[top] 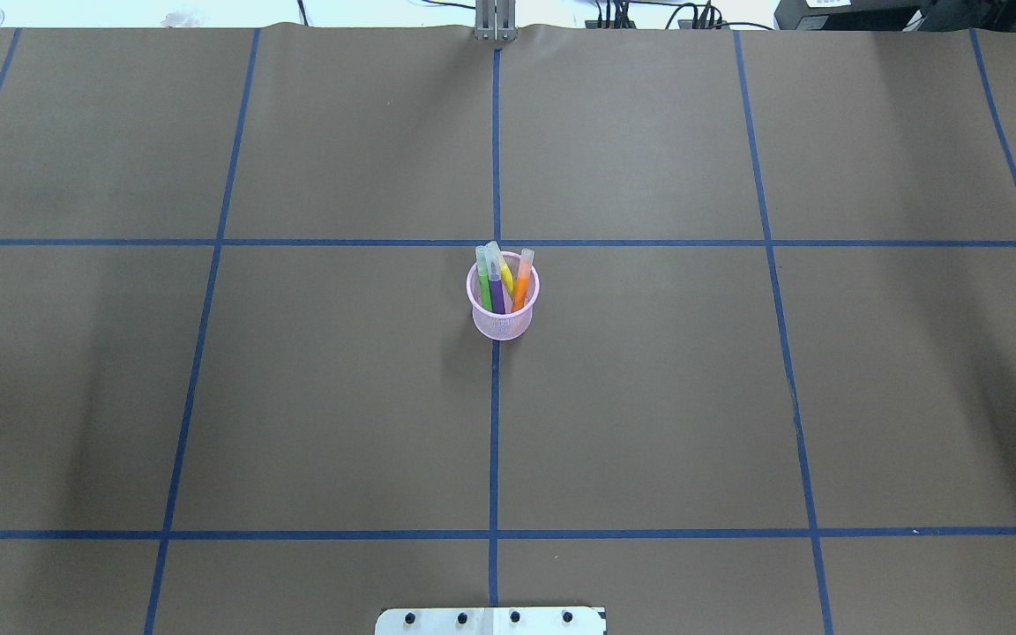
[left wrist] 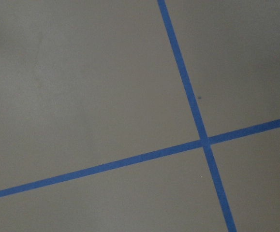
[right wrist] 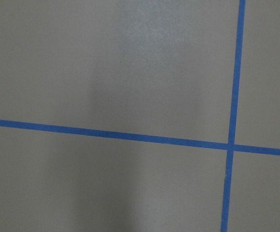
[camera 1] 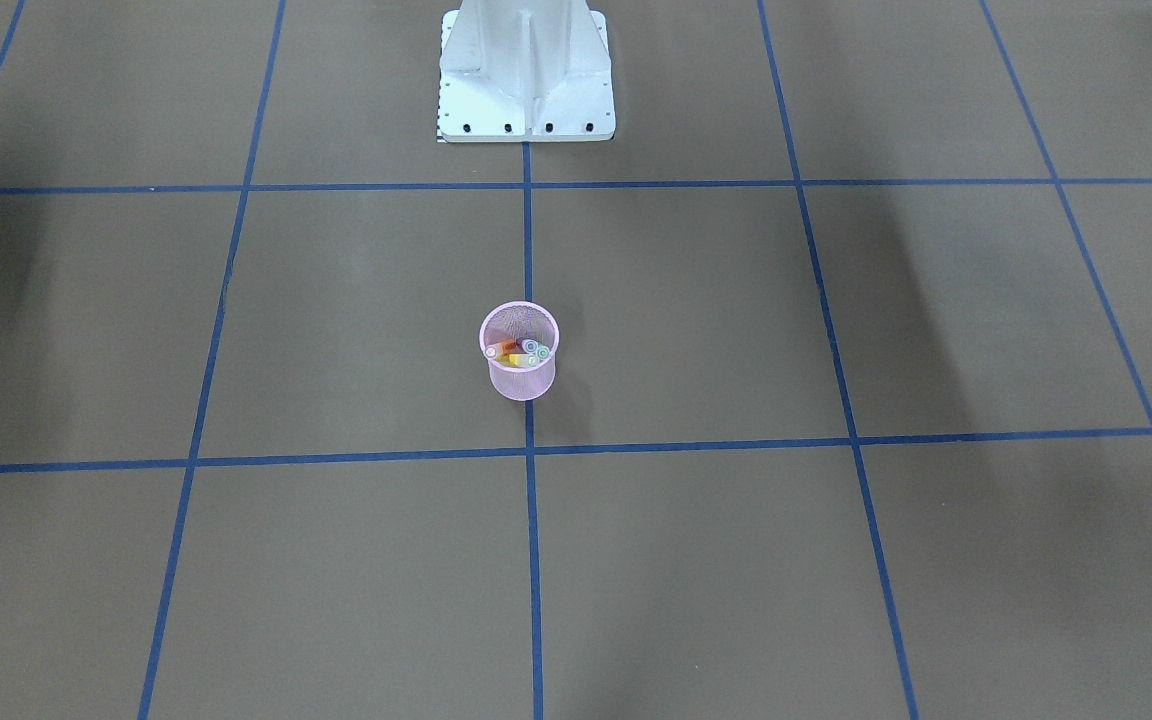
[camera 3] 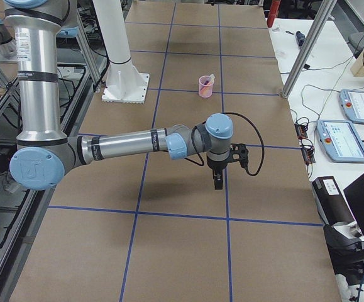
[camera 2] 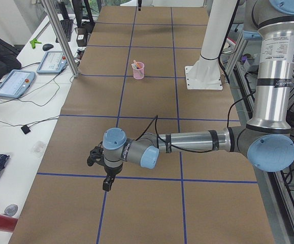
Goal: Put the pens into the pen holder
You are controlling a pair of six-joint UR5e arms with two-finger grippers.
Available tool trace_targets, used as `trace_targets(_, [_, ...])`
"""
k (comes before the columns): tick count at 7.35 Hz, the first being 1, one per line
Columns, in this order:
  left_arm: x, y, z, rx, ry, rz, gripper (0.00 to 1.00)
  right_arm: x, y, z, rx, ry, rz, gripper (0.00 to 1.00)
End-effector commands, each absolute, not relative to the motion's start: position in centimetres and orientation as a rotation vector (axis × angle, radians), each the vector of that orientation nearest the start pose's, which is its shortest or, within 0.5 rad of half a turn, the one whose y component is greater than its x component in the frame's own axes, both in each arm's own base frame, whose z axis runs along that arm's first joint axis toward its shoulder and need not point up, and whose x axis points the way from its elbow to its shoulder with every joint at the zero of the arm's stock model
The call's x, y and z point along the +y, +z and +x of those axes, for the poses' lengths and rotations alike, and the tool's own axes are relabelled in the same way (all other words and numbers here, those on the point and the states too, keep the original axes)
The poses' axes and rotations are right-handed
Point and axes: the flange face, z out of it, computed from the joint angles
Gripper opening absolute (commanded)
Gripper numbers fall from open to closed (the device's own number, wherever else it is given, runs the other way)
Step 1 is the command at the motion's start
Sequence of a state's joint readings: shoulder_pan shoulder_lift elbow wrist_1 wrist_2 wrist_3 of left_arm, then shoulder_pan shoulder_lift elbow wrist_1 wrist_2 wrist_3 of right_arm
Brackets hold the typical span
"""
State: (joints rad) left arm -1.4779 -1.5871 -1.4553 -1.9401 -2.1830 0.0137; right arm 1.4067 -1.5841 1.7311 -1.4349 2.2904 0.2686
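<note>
Brown paper covers the table (top: 296, 397), ruled into large squares by blue tape lines (top: 494, 423), with the robot's white base (camera 1: 526, 70) cut off at the edge. Both arms show only in the side views. The left gripper (camera 2: 107, 184) hangs well above the paper at one end of the table and the right gripper (camera 3: 217, 182) hangs likewise at the other, each pointing down. From these views I cannot tell whether either is parted or closed, and nothing can be made out between their fingers. Each wrist camera shows only paper and crossing tape. The pen holder (top: 503, 319) stands upright on the centre tape line near the middle of the table, well apart from both grippers. It is a small pink mesh cup with a thicker rim, narrowing toward its base. Inside it lean the green pen (top: 483, 287), purple pen (top: 496, 291), yellow pen (top: 506, 278) and orange pen (top: 521, 287), their pale translucent caps rising just past the rim. Their lower ends are blurred behind the mesh.
</note>
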Motion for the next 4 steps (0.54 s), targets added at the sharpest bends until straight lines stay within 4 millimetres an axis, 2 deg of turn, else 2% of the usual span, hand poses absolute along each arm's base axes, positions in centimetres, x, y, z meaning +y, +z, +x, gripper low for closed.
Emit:
trace_targets(1, [-51.5,63.0,-3.7,0.666,0.144,0.18,1.0,-49.5,58.4,0.6,-0.758,0.043,0.099,0.99])
trace_targets(2, [-50.3,60.6,-4.6,0.666,0.121,0.158,1.0,-49.1,58.9,1.1,-0.757,0.047,0.095,0.99])
trace_targets(3, [-49.2,59.2,-4.7,0.666,0.108,0.129,1.0,-49.0,59.3,1.5,-0.759,0.045,0.095,0.99])
trace_targets(4, [-49.0,59.0,-4.6,0.678,0.102,0.112,1.0,-48.3,59.6,1.8,-0.769,0.04,0.092,0.99])
